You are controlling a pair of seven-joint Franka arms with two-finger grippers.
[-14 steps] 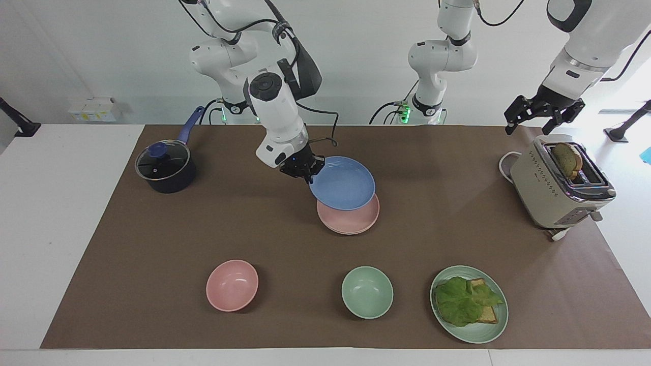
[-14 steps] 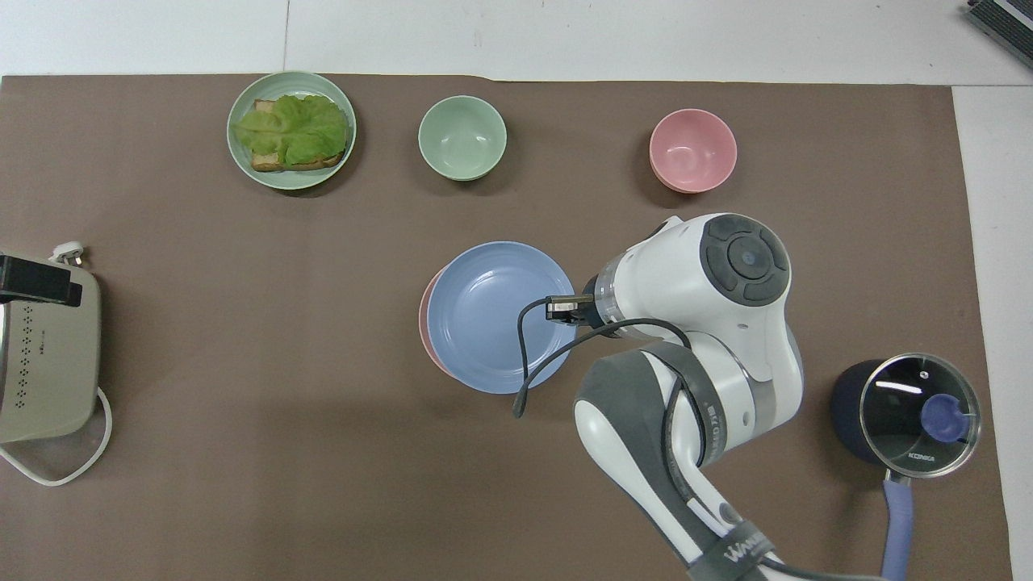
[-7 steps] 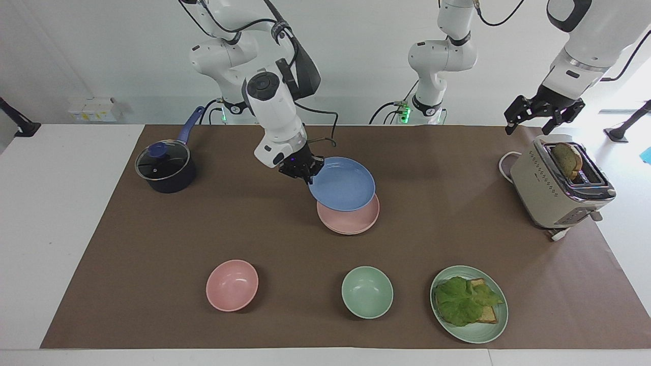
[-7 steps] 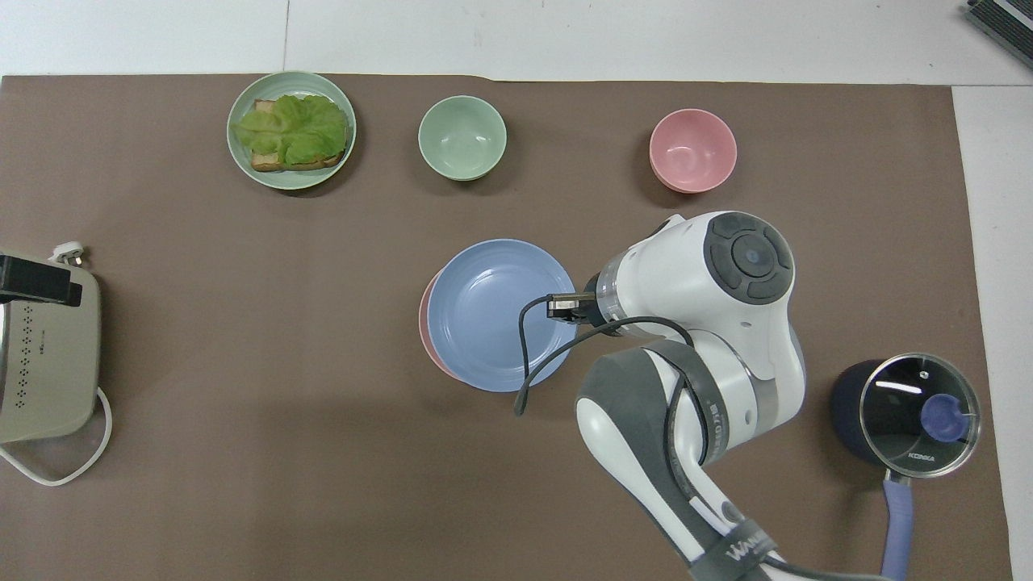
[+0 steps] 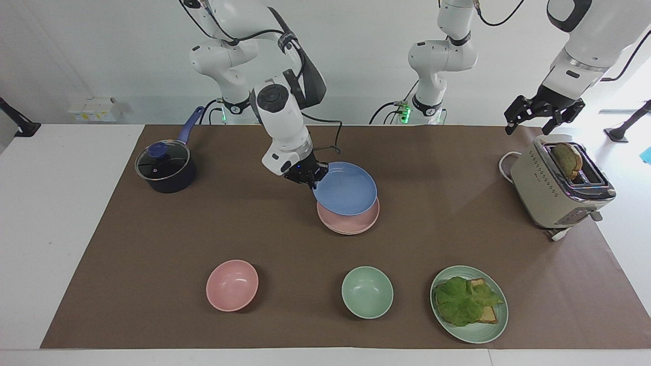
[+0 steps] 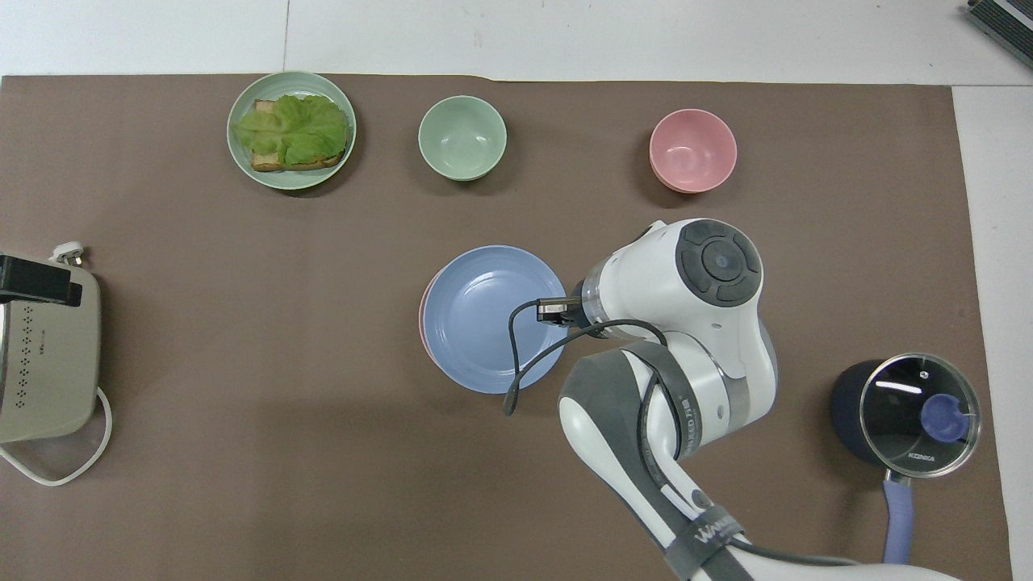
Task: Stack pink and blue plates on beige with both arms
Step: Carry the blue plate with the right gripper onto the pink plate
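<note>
My right gripper [image 5: 309,179] is shut on the rim of the blue plate [image 5: 346,190], at its edge toward the right arm's end of the table. The blue plate [image 6: 484,319] hangs slightly tilted, low over the pink plate [image 5: 351,223]. I cannot tell whether the two touch. From overhead only a sliver of the pink plate [image 6: 423,311] shows past the blue one. I cannot see the beige plate. My left gripper [image 5: 529,127] waits open in the air above the toaster [image 5: 554,188].
A lidded dark pot [image 5: 165,168] stands toward the right arm's end. Farther from the robots sit a pink bowl [image 5: 232,284], a green bowl [image 5: 367,292] and a green plate with a lettuce sandwich [image 5: 469,303]. The toaster holds a slice of bread.
My right gripper has carried the blue plate a little toward the left arm's end and lower, so it covers more of the pink plate. The left arm has not moved.
</note>
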